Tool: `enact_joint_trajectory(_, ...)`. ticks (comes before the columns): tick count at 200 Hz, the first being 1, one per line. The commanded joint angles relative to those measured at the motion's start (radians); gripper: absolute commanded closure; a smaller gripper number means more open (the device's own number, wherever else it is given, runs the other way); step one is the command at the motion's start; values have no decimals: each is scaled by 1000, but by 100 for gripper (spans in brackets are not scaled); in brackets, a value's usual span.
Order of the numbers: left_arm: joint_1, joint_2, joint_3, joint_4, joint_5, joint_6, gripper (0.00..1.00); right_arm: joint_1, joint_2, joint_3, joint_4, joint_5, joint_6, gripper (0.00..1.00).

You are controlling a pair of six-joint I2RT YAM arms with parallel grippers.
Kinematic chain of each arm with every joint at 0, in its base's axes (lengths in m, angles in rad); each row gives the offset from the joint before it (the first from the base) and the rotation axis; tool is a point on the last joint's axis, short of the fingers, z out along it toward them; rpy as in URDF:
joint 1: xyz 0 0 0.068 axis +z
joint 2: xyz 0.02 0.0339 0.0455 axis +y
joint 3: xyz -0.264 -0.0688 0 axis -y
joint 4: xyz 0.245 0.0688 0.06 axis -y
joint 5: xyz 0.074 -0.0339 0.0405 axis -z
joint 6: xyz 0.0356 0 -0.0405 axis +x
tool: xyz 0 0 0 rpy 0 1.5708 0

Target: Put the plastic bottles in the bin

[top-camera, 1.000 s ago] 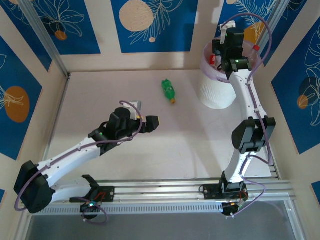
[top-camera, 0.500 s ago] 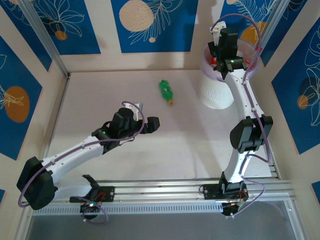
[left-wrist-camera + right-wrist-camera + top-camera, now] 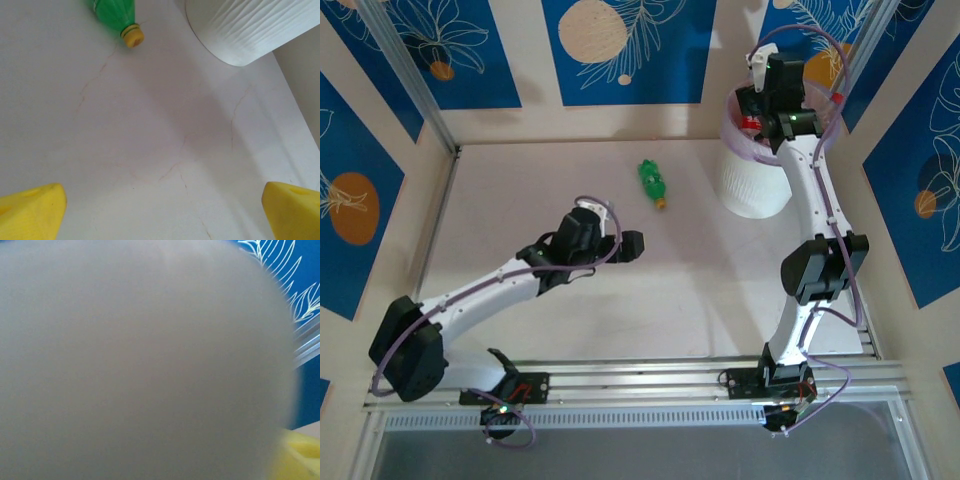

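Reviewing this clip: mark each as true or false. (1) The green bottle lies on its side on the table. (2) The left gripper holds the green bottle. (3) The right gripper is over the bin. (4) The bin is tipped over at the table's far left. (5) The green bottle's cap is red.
1. True: the green bottle lies on its side on the table.
2. False: the left gripper is open with bare table between its fingers, and the bottle lies apart, ahead of it.
3. True: the right gripper is over the bin.
4. False: the bin stands upright at the far right.
5. False: the cap is yellow.
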Motion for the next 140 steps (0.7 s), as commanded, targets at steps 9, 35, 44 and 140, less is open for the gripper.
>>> enact_joint_trajectory(9,27,88,127,-78,-24,82,0,-20,15,142,-137,-79,107,14)
enact_joint_trajectory(35,56,194,232,-102,-7,126,0,-41,22,242,-232,-146,173,14)
enact_joint_trajectory(44,64,228,265,-100,-4,138,0,-49,20,260,-251,-162,195,14)
enact_joint_trajectory(140,123,667,654,-135,-123,120,0,-122,29,210,-314,-271,341,33)
